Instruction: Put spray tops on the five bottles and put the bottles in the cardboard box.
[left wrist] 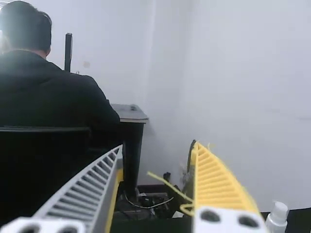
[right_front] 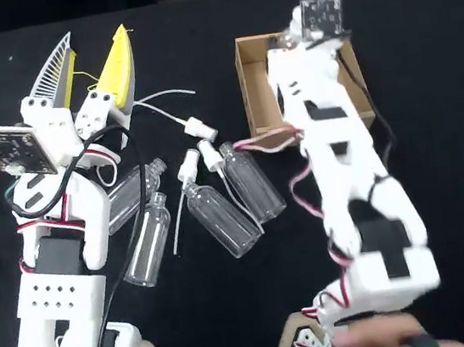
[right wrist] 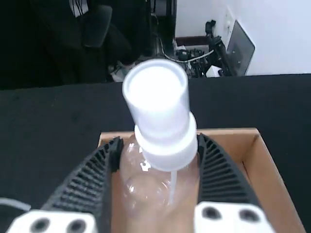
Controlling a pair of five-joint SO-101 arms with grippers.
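Note:
My right gripper [right wrist: 158, 145] is shut on a clear bottle [right wrist: 150, 184] with a white spray top [right wrist: 158, 107], held over the cardboard box [right wrist: 262, 150]. In the high view the right arm [right_front: 320, 128] stretches over that box [right_front: 247, 86]. Two uncapped bottles and two loose spray tops [right_front: 220, 216] [right_front: 252, 181] lie mid-table. Two uncapped bottles [right_front: 136, 190] [right_front: 148, 240] lie beside the left arm. A loose spray top [right_front: 200, 129] with its tube lies behind them. My left gripper [right_front: 94, 37] is open and raised at the far left, holding nothing; its white and yellow fingers [left wrist: 218, 184] stand apart.
The black table surface [right_front: 429, 113] surrounds the box. The right arm's cables [right_front: 262, 142] hang over the bottles near the box. The two arm bases stand at the front edge.

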